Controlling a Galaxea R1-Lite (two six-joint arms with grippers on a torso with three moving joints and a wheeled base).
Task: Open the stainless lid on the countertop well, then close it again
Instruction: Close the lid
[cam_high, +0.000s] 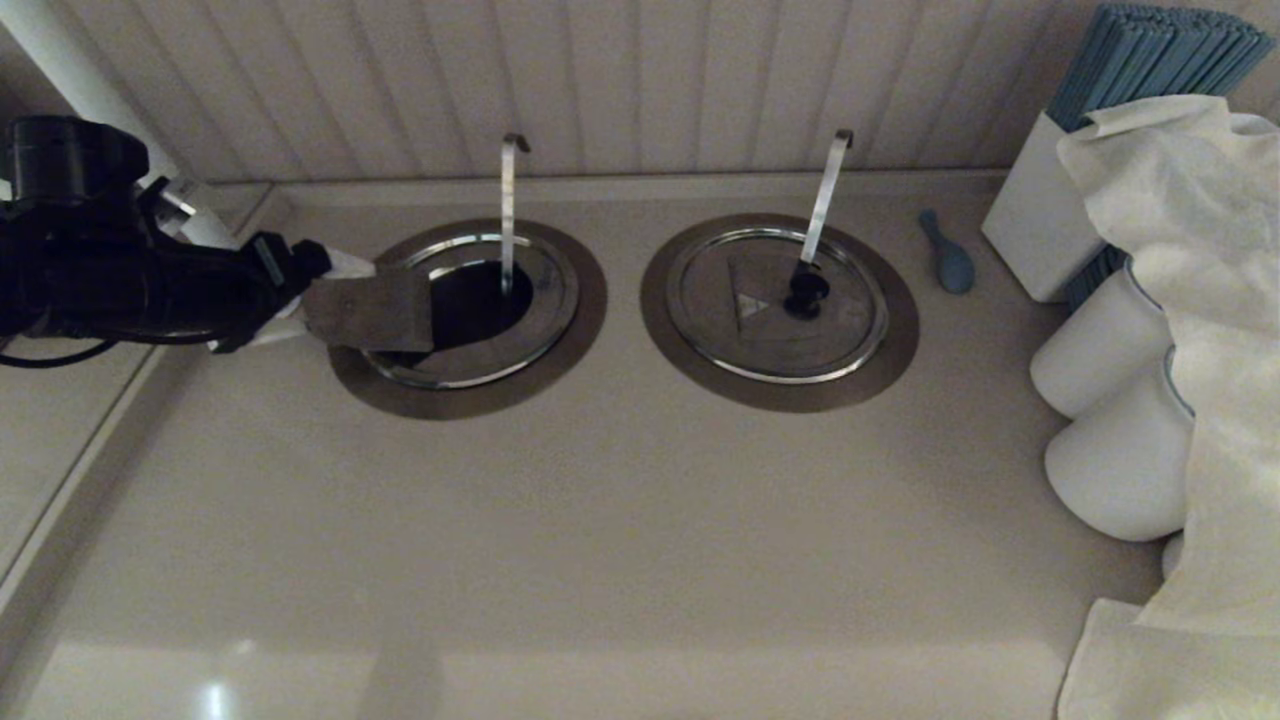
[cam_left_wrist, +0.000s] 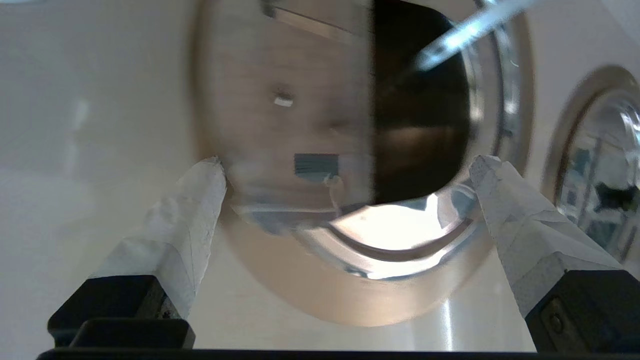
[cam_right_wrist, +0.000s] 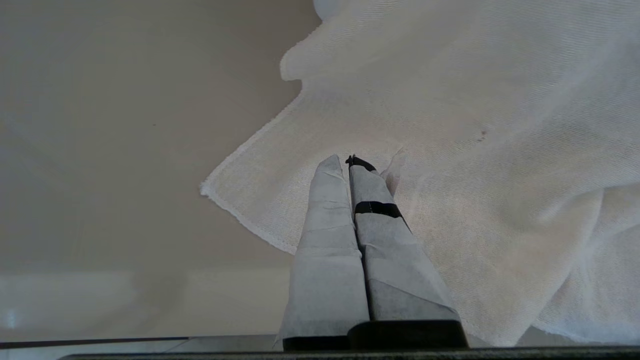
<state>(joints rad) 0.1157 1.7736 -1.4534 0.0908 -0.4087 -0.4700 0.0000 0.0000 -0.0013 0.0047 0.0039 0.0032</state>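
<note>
Left end effector (cam_high: 345, 300) hangs spread wide at the lid (cam_high: 372, 312), which stands flipped up over the left well (cam_high: 470, 310) on the desk (cam_high: 600, 520). To close, I'd nudge the flap down slowly, clear of the ladle handle (cam_high: 509, 215).
</note>
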